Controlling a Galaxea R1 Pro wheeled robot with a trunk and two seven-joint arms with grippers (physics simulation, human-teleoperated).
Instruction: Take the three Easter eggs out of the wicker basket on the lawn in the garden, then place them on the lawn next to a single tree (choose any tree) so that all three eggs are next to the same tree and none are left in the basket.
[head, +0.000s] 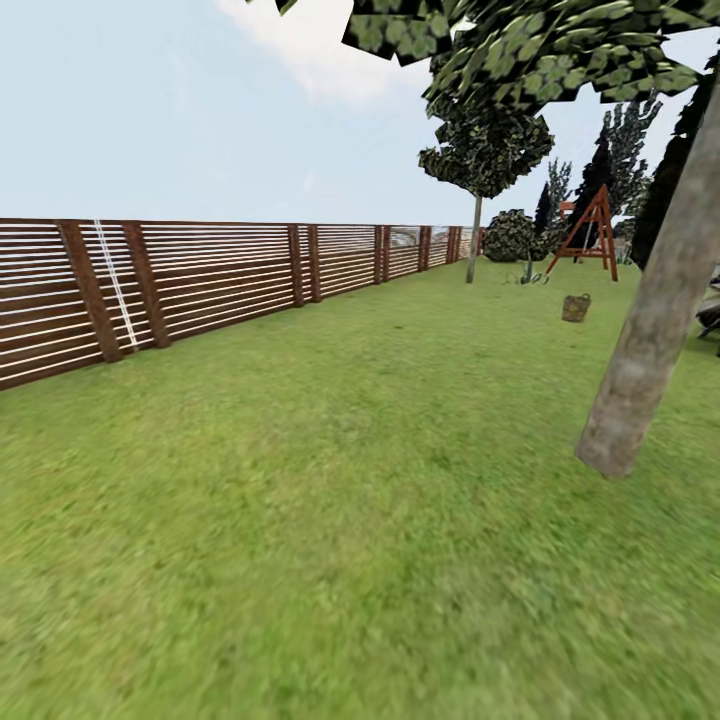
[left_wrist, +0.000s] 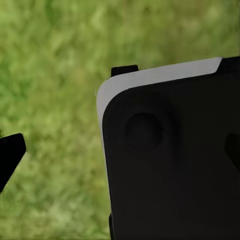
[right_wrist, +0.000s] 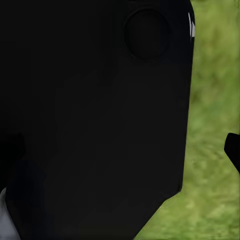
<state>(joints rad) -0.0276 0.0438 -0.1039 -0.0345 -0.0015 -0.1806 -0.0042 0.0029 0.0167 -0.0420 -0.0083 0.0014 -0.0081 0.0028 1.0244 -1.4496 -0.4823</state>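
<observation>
Head view: the lawn (head: 330, 520) is seen stretching from the foreground to the far end of the garden, bounded on the left by a brown slatted fence (head: 200, 280). The wicker basket (head: 576, 307) is seen far off on the grass, small and brown, well apart from the fence; its contents cannot be made out at this distance. A thick, pale, leaning tree (head: 655, 310) trunk is rooted in the grass at the right, nearer than the basket. A second, slimmer tree (head: 476, 225) and a red wooden swing frame (head: 590, 235) are seen beyond the basket.

Left wrist view: a black robot panel (left_wrist: 175, 160) with a white edge is seen over blurred grass. A dark tip (left_wrist: 10, 155) shows at the picture's edge, perhaps a finger of the left gripper; whether the claw is released or clenched cannot be told.

Right wrist view: a black body part (right_wrist: 95, 120) covers most of the picture, with grass beside it. A dark sliver (right_wrist: 232, 150) shows at the edge; the state of the right gripper cannot be told.
</observation>
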